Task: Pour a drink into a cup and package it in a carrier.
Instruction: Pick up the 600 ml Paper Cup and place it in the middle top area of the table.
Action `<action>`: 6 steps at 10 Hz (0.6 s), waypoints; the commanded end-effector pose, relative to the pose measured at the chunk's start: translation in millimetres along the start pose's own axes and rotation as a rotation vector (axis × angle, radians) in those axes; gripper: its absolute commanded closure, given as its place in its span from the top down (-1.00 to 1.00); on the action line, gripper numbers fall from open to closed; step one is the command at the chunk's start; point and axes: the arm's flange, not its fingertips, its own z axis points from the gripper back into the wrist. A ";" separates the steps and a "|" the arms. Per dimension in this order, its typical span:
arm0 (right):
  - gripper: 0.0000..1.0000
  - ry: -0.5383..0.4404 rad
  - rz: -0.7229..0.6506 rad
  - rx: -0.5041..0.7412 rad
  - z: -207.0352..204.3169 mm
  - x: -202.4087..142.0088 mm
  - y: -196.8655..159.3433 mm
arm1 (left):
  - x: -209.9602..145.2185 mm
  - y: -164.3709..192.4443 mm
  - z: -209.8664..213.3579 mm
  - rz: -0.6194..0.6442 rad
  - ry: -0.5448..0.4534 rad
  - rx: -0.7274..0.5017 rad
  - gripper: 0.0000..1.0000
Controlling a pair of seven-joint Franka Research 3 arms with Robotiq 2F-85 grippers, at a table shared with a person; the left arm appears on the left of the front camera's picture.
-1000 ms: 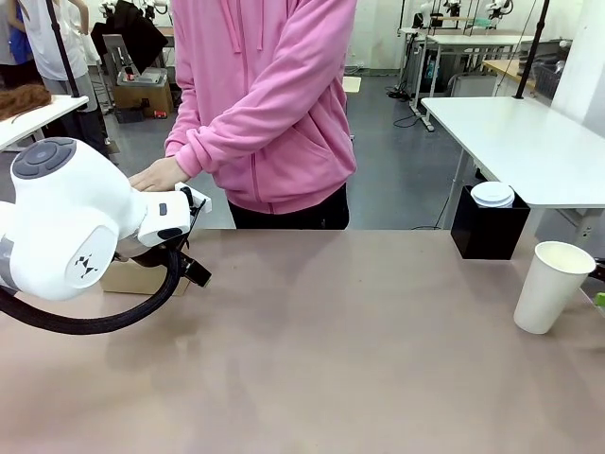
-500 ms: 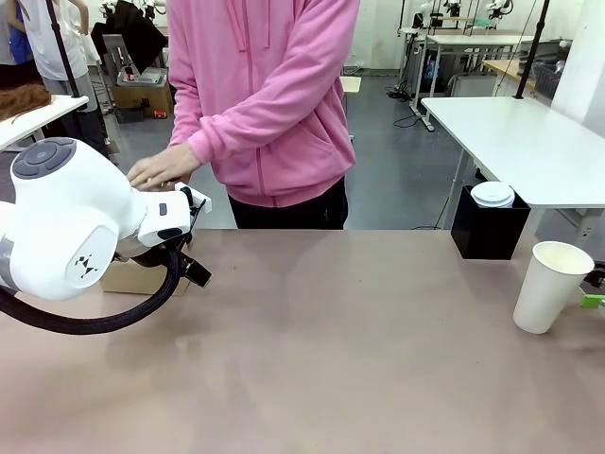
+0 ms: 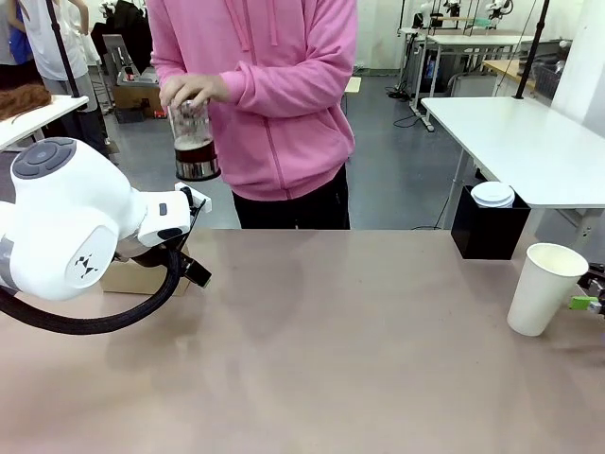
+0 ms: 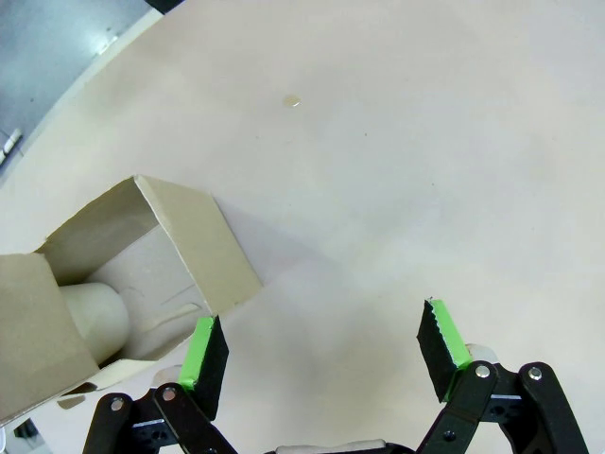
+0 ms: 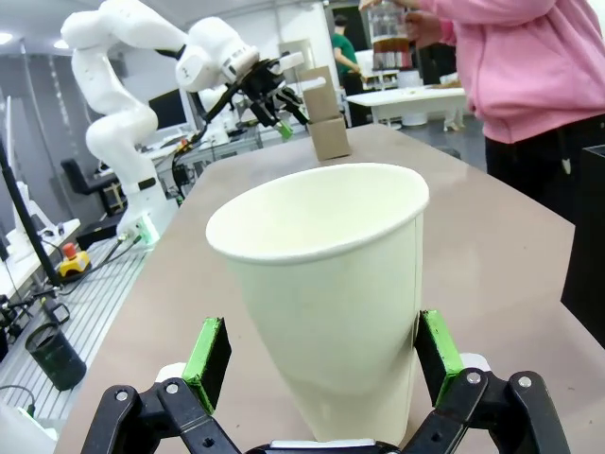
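A person in a pink hoodie holds a clear glass jug [image 3: 194, 140] of dark drink at chest height, beyond the table's far left edge. The white paper cup [image 3: 542, 288] stands lidless at the table's right edge. My right gripper [image 5: 321, 361] is open, with its green pads [image 5: 210, 361] either side of the cup [image 5: 326, 284] around its mid-height. The brown cardboard carrier [image 3: 132, 277] sits at the left, partly behind my left arm [image 3: 71, 222]. My left gripper [image 4: 323, 355] hangs open over bare table, right beside the carrier [image 4: 180, 246].
A black box [image 3: 487, 227] topped with white lids [image 3: 492, 194] stands at the far right edge. The right wrist view shows my left arm [image 5: 161, 43] above the carrier [image 5: 327, 123] across the table. The table's middle [image 3: 331, 331] is bare.
The person's hand has lifted the jug from behind my left arm up to chest height. The cup has shifted slightly left between my right gripper's fingers. My left arm has not moved.
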 end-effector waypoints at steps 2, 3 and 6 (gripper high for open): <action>1.00 0.016 -0.014 -0.012 -22.9 2.0 3.9 | -0.3 0.1 0.2 0.000 -0.001 -0.001 1.00; 1.00 0.014 -0.014 -0.014 -29.1 -0.1 3.7 | -0.3 0.1 0.2 0.000 -0.001 -0.001 1.00; 1.00 0.004 -0.012 -0.042 -43.2 -3.7 -0.9 | -0.3 0.1 0.2 0.000 -0.001 -0.001 1.00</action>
